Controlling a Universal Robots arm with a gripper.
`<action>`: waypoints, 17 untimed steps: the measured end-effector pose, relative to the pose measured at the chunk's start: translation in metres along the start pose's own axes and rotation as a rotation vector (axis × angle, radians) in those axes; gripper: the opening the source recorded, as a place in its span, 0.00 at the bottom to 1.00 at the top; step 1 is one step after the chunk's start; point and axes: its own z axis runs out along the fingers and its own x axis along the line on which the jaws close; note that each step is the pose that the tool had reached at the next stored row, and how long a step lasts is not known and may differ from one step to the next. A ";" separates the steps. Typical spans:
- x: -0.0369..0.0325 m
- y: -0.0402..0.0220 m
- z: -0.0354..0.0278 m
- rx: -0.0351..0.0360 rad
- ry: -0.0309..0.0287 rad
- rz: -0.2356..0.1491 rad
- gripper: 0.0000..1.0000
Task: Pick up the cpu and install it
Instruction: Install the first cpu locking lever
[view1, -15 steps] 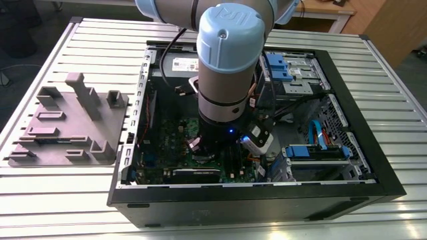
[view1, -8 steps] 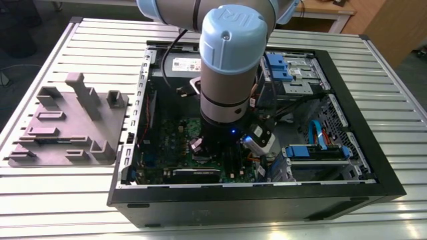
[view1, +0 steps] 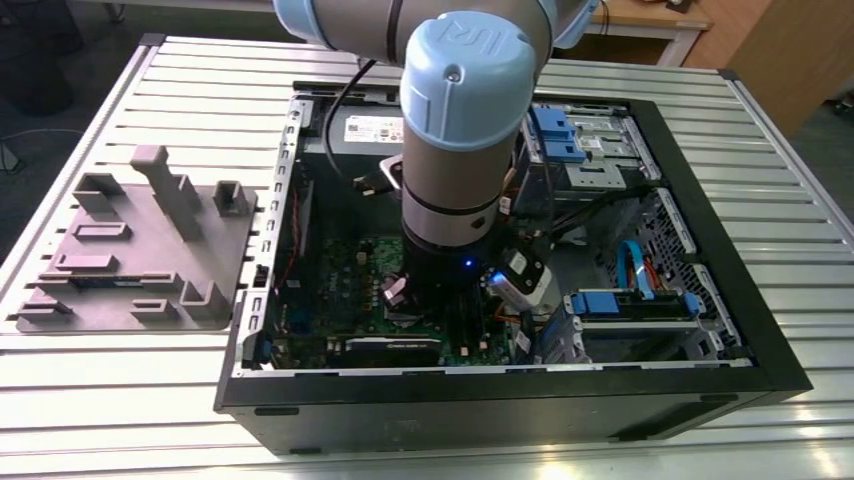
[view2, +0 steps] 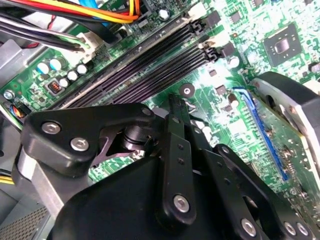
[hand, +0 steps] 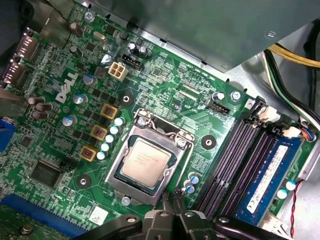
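**Fig. Arm lowered into the open computer case (view1: 507, 400), as I see it from the remote station.**

In the exterior view the arm (view1: 461, 150) stands upright inside the case, and its own body covers the part of the board below it. The case rests on a slatted table (view1: 134, 400), with a grey fixture tray (view1: 134, 260) beside it on the exterior view's left.

In both wrist views the gripper (hand: 171, 200) is cut off by the picture edge, leaving its black linkage and narrow tips. I read the jaws as closed, tip against tip, with nothing between them.

The first wrist view shows the cpu (hand: 145, 162). Its pale metal top faces up, and it lies flat inside the metal socket frame (hand: 116, 172) on the green board (hand: 165, 85). It sits just ahead of the jaw tips and a little to one side, near them but not touching. The memory slots (hand: 235, 160) run along the other side of the tips, one holding a blue module (hand: 272, 170). A grey power-supply box (hand: 200, 25) overhangs the board's far edge and hides what lies under it.

In the second wrist view the linkage masks the near part of the board. Beyond the tips I see the memory slots and coloured cables (view2: 100, 12). A dark rounded part (view2: 295, 100) at the edge is hard to identify.
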 end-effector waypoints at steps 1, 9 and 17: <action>0.0012 0.0002 0.0000 0.0003 -0.0010 0.000 0.10; 0.0058 -0.0013 -0.0004 0.0017 -0.0018 0.000 0.10; 0.0059 -0.0012 0.0026 0.0037 -0.0063 0.000 0.10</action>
